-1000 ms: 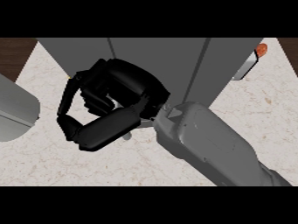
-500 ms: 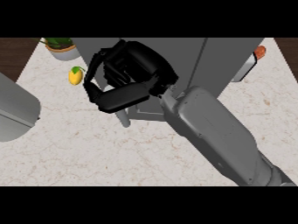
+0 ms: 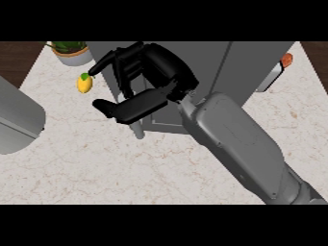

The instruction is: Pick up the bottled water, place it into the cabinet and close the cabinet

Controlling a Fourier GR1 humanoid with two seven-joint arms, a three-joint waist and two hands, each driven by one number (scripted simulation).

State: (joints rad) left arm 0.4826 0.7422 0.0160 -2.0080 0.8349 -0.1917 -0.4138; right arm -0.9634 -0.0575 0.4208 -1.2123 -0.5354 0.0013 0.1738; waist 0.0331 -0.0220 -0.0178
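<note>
Right hand [image 3: 148, 81], black and set on a broad grey forearm, hangs over the front of the grey cabinet [image 3: 245, 62] at the top of the view. Its fingers [image 3: 117, 60] are spread and only loosely bent, the thumb [image 3: 127, 108] jutting out to the left, and nothing shows within them, so the hand is open. The bottled water cannot be made out anywhere (it may be hidden behind the hand or the cabinet). On the pale marbled desk [image 3: 124, 168] lies a yellow lemon [image 3: 86, 83], just beside a potted plant [image 3: 72, 51] at the far left corner. The left forearm [image 3: 6, 115] fills the left edge; its hand is out of view.
</note>
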